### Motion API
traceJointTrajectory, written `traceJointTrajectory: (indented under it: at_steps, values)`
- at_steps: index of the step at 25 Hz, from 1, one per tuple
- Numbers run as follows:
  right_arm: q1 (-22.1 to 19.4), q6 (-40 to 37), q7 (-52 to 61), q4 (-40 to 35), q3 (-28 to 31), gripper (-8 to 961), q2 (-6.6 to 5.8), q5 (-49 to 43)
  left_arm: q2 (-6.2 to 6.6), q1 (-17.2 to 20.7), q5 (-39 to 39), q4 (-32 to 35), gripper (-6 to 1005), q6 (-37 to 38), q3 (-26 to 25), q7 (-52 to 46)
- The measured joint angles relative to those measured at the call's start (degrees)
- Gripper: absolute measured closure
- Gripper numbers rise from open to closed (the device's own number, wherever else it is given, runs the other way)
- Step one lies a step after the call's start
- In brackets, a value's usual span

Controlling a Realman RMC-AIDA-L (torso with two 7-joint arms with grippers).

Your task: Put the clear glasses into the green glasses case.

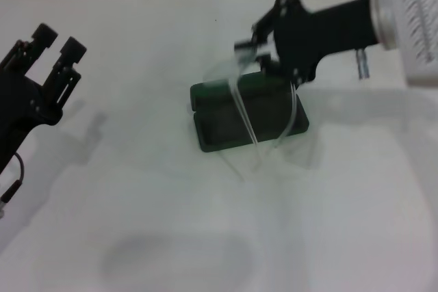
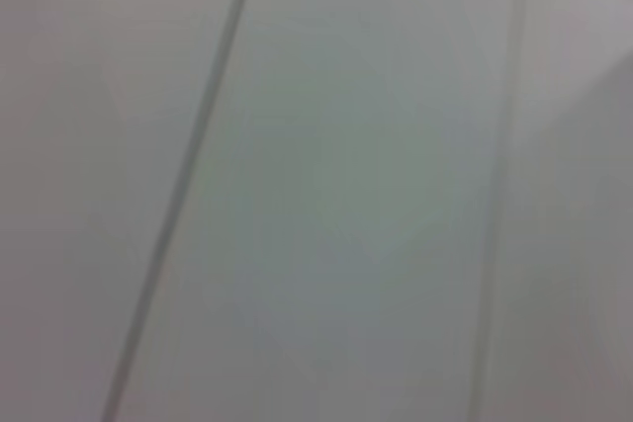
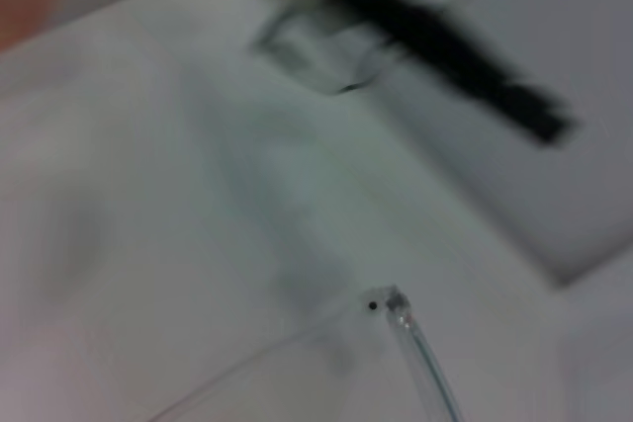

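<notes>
Clear glasses [image 1: 263,111] hang from the closed fingers of the right gripper [image 1: 263,52], arms trailing below over the open green glasses case [image 1: 226,124]. Risk: unfolded arms overhang the rim, snagging. Left gripper [image 1: 53,49] moves open, well apart.

Clear glasses [image 1: 241,94] transparent glossy plastic; green glasses case [image 1: 248,117] matt; table [image 1: 137,223] smooth white.

No readable text shows, though the views are perhaps too soft.
</notes>
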Motion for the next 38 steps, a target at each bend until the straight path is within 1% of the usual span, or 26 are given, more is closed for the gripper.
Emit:
traceJointTrajectory:
  at_steps: [3,6,8,10,11,12,13,15,18,20,24,29,34,38]
  values:
    - [-1.3,2.3,0.9,3.6,2.2,836,-0.01,7.1,0.01,-0.2,4.4,3.2,471,2.4,0.0,0.0]
    - [-0.8,5.6,5.4,7.9,3.7,836,-0.18,12.2,0.02,-1.2,8.5,5.9,471,3.6,0.0,-0.1]
    - [0.8,6.5,10.3,12.0,5.5,836,-0.32,14.3,-0.04,-2.4,9.7,6.8,471,3.9,0.0,-0.3]
    - [3.0,6.2,15.1,16.0,7.0,836,-0.58,14.8,-0.01,-4.5,11.1,6.8,471,4.1,0.5,-0.9]
    - [4.1,6.0,17.3,17.9,7.5,836,-0.82,14.8,0.07,-5.6,12.1,6.8,471,4.2,1.0,-1.3]
    - [5.4,5.6,19.8,20.2,8.0,836,-1.14,14.7,0.07,-5.6,12.1,6.8,471,4.2,1.0,-1.3]
    - [6.8,5.2,22.0,22.7,8.2,836,-1.52,14.6,0.31,-8.3,14.4,6.8,471,4.3,2.1,-2.3]
    - [9.0,3.4,24.6,27.2,8.2,836,-2.31,14.5,0.42,-10.0,15.9,6.9,471,4.3,2.3,-2.9]
    - [11.0,0.2,27.2,31.4,8.1,836,-2.92,13.7,0.70,-12.3,18.4,6.9,471,4.3,2.4,-4.1]
    - [11.6,-1.2,29.3,33.0,8.0,836,-3.04,12.9,0.96,-13.4,19.6,6.9,471,4.3,2.4,-5.0]
    - [11.2,-1.9,32.2,34.2,8.1,837,-2.64,12.3,1.06,-14.8,21.6,7.0,471,4.2,2.8,-5.5]
    - [10.2,-4.8,33.6,35.1,9.6,837,-1.76,12.6,0.34,-16.1,24.8,7.0,471,3.6,3.0,-5.5]
    - [10.0,-7.3,33.8,35.5,10.2,837,-0.98,12.6,-0.05,-17.0,26.1,6.8,471,3.0,4.2,-6.2]
    - [9.9,-8.0,33.8,35.6,10.4,837,-0.81,12.7,-0.20,-17.6,26.3,6.4,471,2.5,5.4,-6.8]
